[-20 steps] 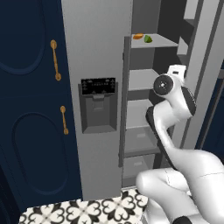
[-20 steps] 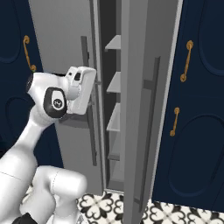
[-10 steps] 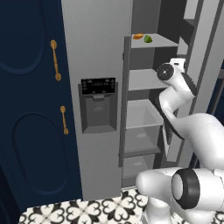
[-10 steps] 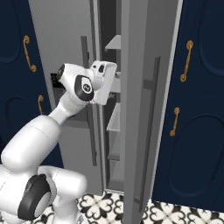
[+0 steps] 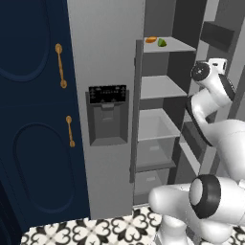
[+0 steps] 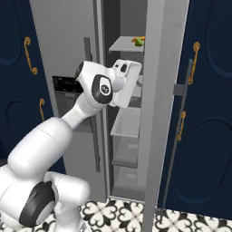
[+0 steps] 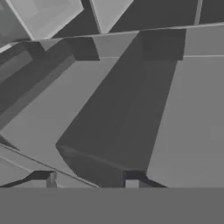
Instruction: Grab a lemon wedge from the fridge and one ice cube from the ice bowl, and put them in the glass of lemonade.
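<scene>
The fridge (image 5: 106,57) is tall and grey, and its right door (image 6: 164,95) stands open, showing grey shelves. On the top shelf (image 5: 168,46) lie a small orange-yellow piece (image 5: 150,40) and a green piece (image 5: 162,42); they are too small to tell which is a lemon wedge. My hand (image 6: 128,77) reaches into the opening at middle-shelf height, below those pieces. In the hand view my gripper (image 7: 91,183) is open, its fingertips apart with nothing between them, facing the inner side of the open right door. The ice bowl and the glass of lemonade are out of view.
Navy cabinets with brass handles (image 5: 60,64) flank the fridge on the left and on the right (image 6: 195,54). The left fridge door carries a black control panel (image 5: 108,94) and a long dark handle (image 6: 87,50). Patterned black-and-white tiles (image 6: 127,213) cover the floor.
My arm has swung up and forward, bringing the hand into the fridge opening. The right door stands wider open than a second ago.
</scene>
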### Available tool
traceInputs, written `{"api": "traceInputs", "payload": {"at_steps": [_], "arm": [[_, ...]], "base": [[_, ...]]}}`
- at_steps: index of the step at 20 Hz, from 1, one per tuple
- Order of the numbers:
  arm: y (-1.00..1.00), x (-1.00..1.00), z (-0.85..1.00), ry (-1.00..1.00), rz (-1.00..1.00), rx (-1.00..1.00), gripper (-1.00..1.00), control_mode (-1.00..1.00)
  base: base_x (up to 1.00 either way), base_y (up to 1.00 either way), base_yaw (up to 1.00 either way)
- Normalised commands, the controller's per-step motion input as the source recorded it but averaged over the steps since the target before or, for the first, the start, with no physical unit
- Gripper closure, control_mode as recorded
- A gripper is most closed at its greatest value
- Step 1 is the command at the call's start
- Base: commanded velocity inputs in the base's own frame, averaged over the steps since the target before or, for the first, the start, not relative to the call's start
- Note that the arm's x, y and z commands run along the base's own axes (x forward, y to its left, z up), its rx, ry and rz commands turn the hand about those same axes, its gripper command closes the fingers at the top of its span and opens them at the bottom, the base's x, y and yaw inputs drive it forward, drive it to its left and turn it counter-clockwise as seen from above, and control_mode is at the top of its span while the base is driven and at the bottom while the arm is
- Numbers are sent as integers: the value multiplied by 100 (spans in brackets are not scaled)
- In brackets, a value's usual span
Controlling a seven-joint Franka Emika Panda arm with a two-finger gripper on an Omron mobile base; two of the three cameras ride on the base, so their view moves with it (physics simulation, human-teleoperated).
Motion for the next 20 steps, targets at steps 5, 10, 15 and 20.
{"api": "traceInputs", "payload": {"at_steps": [5, 10, 15, 20], "arm": [[-32, -38, -8, -6, -1, 0, -100, -100], [79, -66, 55, -60, -3, 0, -100, -100], [100, -74, 35, -59, -11, 9, -100, -100], [100, -99, -7, -19, -9, 33, -100, -100]], "base": [[0, 0, 0], [0, 0, 0], [0, 0, 0], [0, 0, 0]]}}
